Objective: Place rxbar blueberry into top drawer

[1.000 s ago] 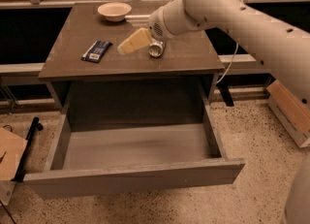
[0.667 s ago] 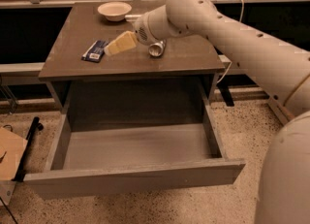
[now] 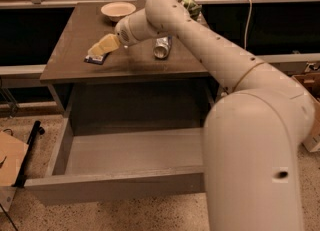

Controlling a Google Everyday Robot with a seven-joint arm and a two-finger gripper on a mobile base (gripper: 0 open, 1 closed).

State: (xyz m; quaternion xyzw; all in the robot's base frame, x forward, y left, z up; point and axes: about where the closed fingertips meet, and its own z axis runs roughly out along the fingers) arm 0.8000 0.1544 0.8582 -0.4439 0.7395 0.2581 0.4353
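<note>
The arm (image 3: 250,140) fills the near right and reaches across to the far left of the bench (image 3: 135,66). Its bulk hides the right end of the drawer (image 3: 110,187). The drawer is pulled out below the bench, toward the near side. The left and middle of its light grey floor are in view, with nothing lying on that part.

On the bench, a pale bowl (image 3: 118,10) stands at the far edge, left of the middle; it is empty. A silver can (image 3: 161,48) lies on its side near the middle, its end facing near, just right of the wrist. A green-and-white bag (image 3: 190,6) sits at the far right, partly behind the arm.

The bar (image 3: 94,60) lies flat on the left part of the bench, near its near edge, well apart from the drawer's inside. The yellowish claw (image 3: 102,46) slants down over the bar and covers its far end. The claw is released; whether it touches the bar cannot be told.
</note>
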